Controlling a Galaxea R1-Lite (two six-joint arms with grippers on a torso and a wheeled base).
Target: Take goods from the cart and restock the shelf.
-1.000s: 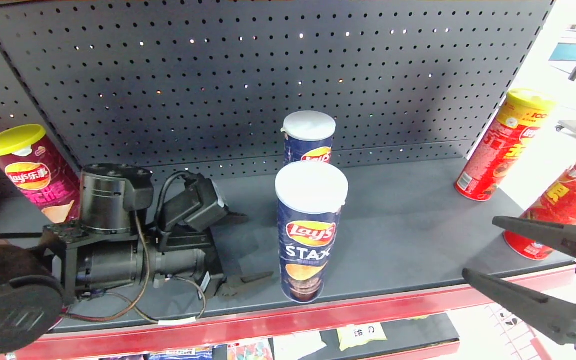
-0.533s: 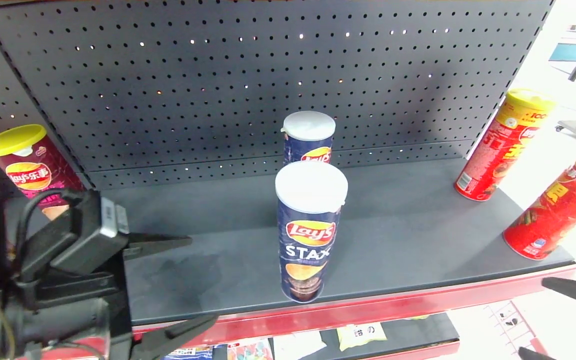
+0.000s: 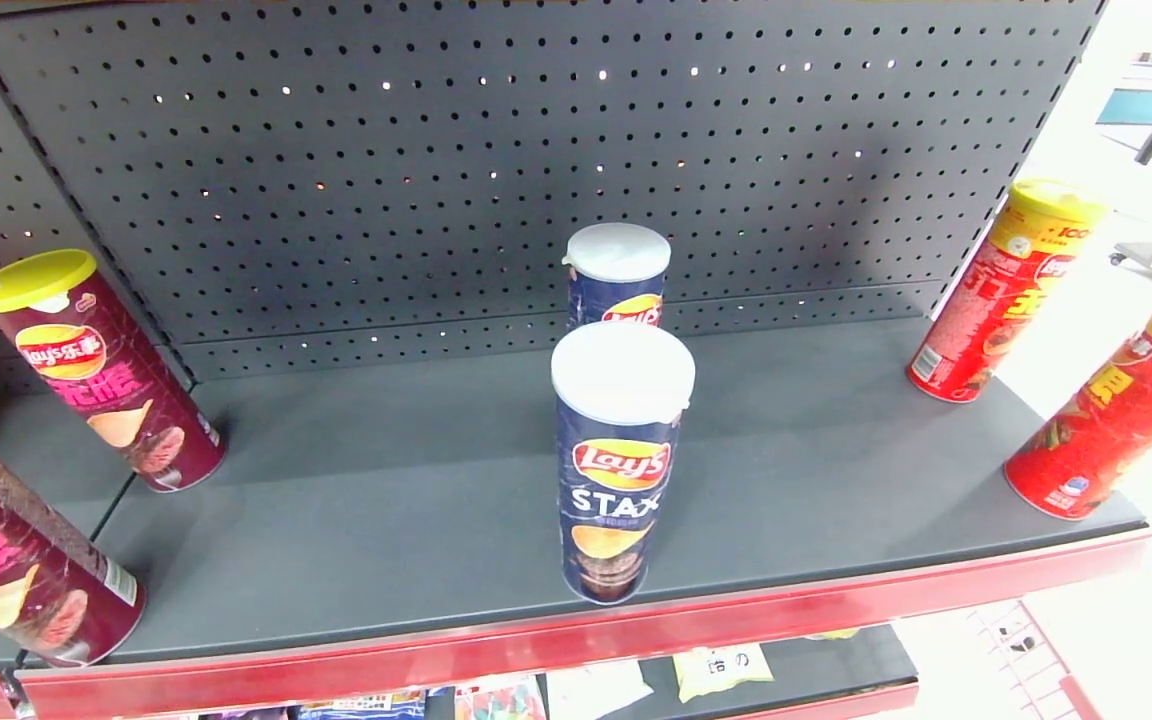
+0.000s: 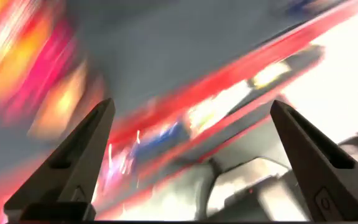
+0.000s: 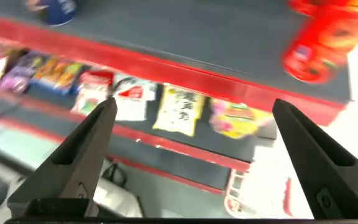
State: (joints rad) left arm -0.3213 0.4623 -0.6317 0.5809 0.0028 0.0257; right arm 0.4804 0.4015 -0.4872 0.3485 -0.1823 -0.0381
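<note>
On the grey shelf (image 3: 416, 520) two navy chip cans with white lids stand in the middle, one at the front (image 3: 619, 462) and one behind it (image 3: 617, 273). Two maroon cans (image 3: 101, 372) (image 3: 6, 560) with yellow lids stand at the left, and two red cans (image 3: 1011, 290) (image 3: 1116, 410) at the right. My left gripper (image 4: 191, 109) is open, its fingers wide apart, with the blurred red shelf edge (image 4: 229, 78) beyond it. My right gripper (image 5: 194, 106) is open and empty, below the shelf's red front edge (image 5: 166, 62), with a red can (image 5: 328, 37) above.
A perforated dark back panel (image 3: 496, 150) closes the shelf behind. A lower shelf holds packets of snacks (image 5: 179, 109) (image 3: 721, 668). Bare shelf lies between the navy cans and the cans at either side.
Both arms have drawn back out of the head view: the left gripper pulled away from the shelf toward the lower left, the right dropped off the lower right. The cans stayed put.
</note>
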